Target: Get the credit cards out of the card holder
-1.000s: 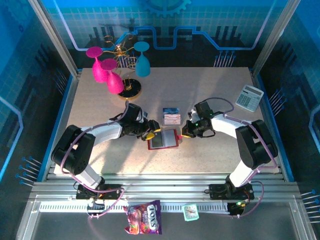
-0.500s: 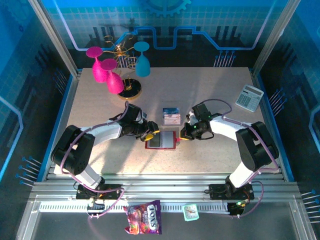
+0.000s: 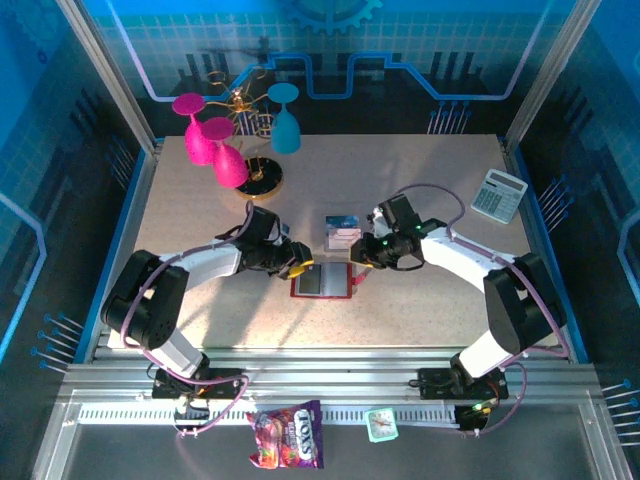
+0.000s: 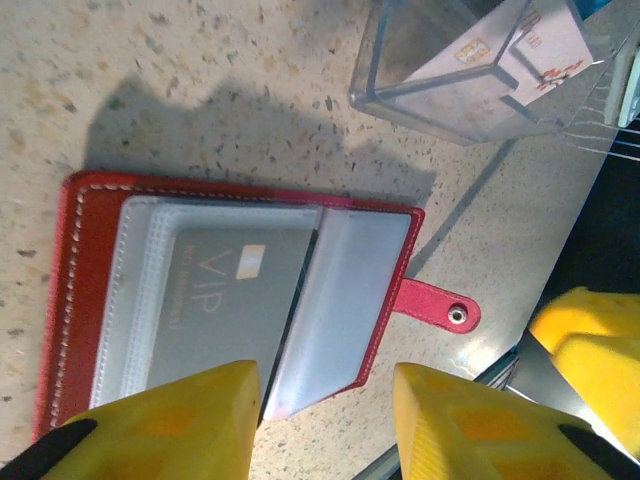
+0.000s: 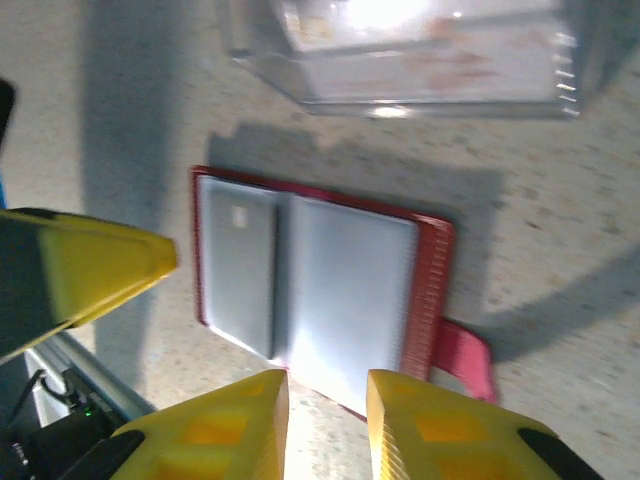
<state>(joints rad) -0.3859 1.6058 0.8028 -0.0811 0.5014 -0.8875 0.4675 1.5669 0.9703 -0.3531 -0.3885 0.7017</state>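
Observation:
The red card holder point(image 3: 321, 282) lies open and flat on the table between both arms. A grey credit card marked VIP point(image 4: 225, 300) sits in its clear inner pocket, and an empty clear sleeve point(image 4: 340, 300) lies beside it. My left gripper point(image 4: 325, 420) hovers open at the holder's near edge, nothing between its yellow fingertips. My right gripper point(image 5: 327, 420) is open a little above the holder point(image 5: 320, 295), with nothing between its fingers. From above, the left gripper point(image 3: 300, 263) is at the holder's left and the right gripper point(image 3: 358, 262) at its upper right corner. The red snap tab point(image 4: 435, 305) sticks out sideways.
A clear plastic box point(image 3: 342, 232) holding a whitish card point(image 4: 545, 45) and a dark blue one stands just behind the holder. A calculator point(image 3: 499, 195) lies at the far right. Pink glasses point(image 3: 215, 145) and a blue glass point(image 3: 285, 120) stand at the back left.
The right gripper let go of the holder's right edge, opened slightly and moved back toward the box. The holder settled flat, slightly left. The left gripper's jaws narrowed.

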